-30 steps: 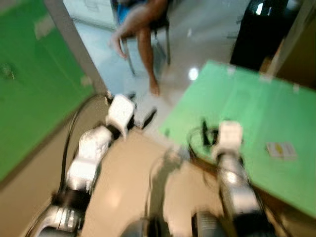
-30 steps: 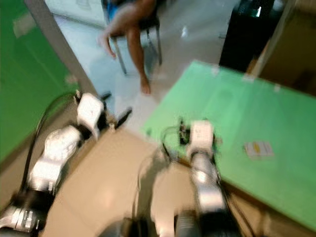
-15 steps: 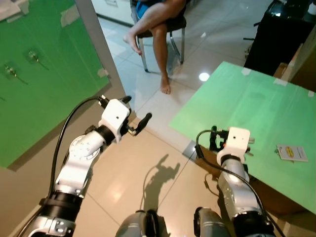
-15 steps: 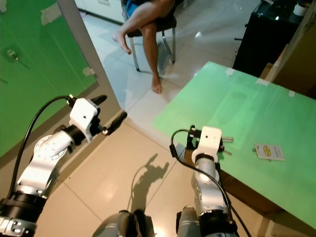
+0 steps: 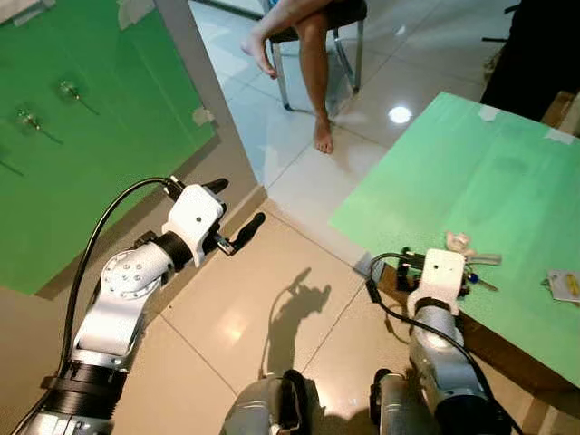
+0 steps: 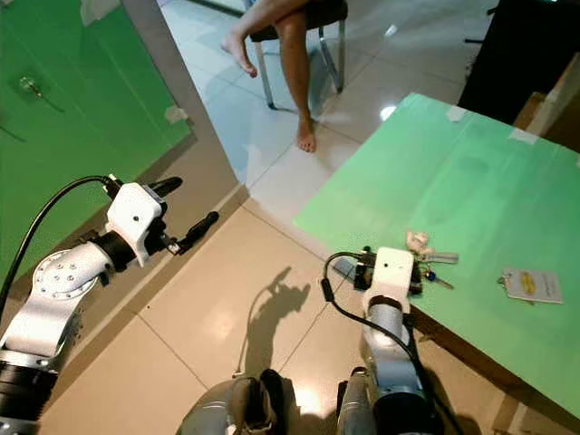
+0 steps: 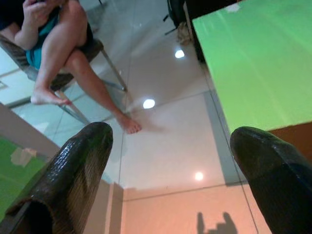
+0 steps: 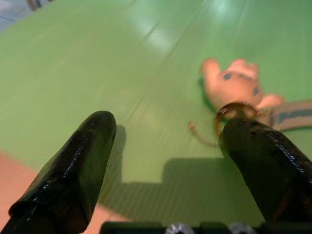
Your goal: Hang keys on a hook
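The keys (image 5: pixel 473 262) lie on the green table (image 5: pixel 471 172) near its front edge, on a ring with a pale pink charm (image 8: pixel 234 82). My right gripper (image 8: pixel 170 141) is open just above the table, with the key ring (image 8: pixel 233 110) right beside one fingertip and the charm beyond it. Nothing is between its fingers. My left gripper (image 5: pixel 233 207) hangs open in the air over the floor, holding nothing. Small metal hooks (image 5: pixel 69 91) stick out of the green wall panel (image 5: pixel 82 172) at the left.
A person sits cross-legged on a chair (image 5: pixel 313 45) across the tiled floor. A white tag (image 5: pixel 564 285) lies on the table to the right of the keys. A grey door post (image 5: pixel 204 100) ends the green wall. A black cabinet (image 5: pixel 544 54) stands behind the table.
The view has steadied from blur and shifted, bringing the table closer. The keys and charm now show just past my right wrist. My left arm keeps its raised pose.
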Motion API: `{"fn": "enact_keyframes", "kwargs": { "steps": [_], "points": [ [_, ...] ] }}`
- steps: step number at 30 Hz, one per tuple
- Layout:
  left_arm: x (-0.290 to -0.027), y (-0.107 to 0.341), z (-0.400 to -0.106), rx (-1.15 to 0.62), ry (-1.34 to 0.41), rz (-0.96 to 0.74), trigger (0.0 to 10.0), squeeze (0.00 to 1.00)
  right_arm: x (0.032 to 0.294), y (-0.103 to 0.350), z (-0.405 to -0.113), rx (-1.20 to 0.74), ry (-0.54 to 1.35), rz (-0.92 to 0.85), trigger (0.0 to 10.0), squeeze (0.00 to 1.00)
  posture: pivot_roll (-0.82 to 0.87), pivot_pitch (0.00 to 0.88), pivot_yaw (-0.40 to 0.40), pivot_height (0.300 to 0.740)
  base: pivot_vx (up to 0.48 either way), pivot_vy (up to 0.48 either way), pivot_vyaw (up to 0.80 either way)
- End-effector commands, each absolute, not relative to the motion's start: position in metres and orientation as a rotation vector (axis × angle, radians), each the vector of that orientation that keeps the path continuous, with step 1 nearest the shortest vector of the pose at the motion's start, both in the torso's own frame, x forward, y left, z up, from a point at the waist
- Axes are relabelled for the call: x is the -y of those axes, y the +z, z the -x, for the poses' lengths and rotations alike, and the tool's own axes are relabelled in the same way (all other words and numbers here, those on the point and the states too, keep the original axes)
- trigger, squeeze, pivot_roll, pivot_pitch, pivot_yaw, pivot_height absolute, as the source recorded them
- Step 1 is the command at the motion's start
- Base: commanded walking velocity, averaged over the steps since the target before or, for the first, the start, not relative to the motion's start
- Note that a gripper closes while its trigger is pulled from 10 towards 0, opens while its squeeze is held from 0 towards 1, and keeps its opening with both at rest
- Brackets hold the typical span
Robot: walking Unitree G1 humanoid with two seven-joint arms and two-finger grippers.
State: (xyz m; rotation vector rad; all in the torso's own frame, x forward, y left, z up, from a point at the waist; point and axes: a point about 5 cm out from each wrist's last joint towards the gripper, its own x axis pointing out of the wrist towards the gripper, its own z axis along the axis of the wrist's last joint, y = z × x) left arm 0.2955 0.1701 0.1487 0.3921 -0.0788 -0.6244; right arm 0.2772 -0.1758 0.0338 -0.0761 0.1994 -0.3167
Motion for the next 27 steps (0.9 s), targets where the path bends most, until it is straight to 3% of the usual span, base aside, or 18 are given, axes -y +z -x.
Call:
{"fn": "enact_keyframes", "kwargs": {
  "steps": [1, 7, 16, 22, 27],
  "points": [
    [-0.175, 0.148, -0.293, 0.064, -0.613, -0.384, 10.0, 0.00, 0.174, 0.039, -0.278, -0.168, -0.311, 0.103, 10.0, 0.00, 0.00, 0.257, 0.188, 0.732, 0.000, 0.000, 0.00],
    [-0.163, 0.143, -0.298, 0.069, -0.629, -0.360, 10.0, 0.00, 0.174, 0.043, -0.270, -0.141, -0.301, 0.123, 10.0, 0.00, -0.06, 0.237, 0.160, 0.732, 0.000, 0.000, 0.00],
    [-0.116, 0.139, -0.323, 0.077, -0.720, -0.257, 10.0, 0.00, 0.168, 0.065, -0.236, -0.046, -0.260, 0.174, 10.0, 0.00, -0.26, 0.198, 0.146, 0.732, 0.000, 0.000, 0.00],
    [-0.072, 0.133, -0.336, 0.023, -0.874, -0.173, 10.0, 0.00, 0.174, 0.068, -0.190, -0.052, -0.303, 0.183, 10.0, 0.00, -0.41, 0.237, 0.220, 0.732, 0.000, 0.000, 0.00],
    [-0.050, 0.132, -0.342, 0.008, -0.945, -0.173, 10.0, 0.00, 0.171, 0.070, -0.160, -0.071, -0.333, 0.174, 10.0, 0.00, -0.50, 0.283, 0.282, 0.732, 0.000, 0.000, 0.00]
  ]
}}
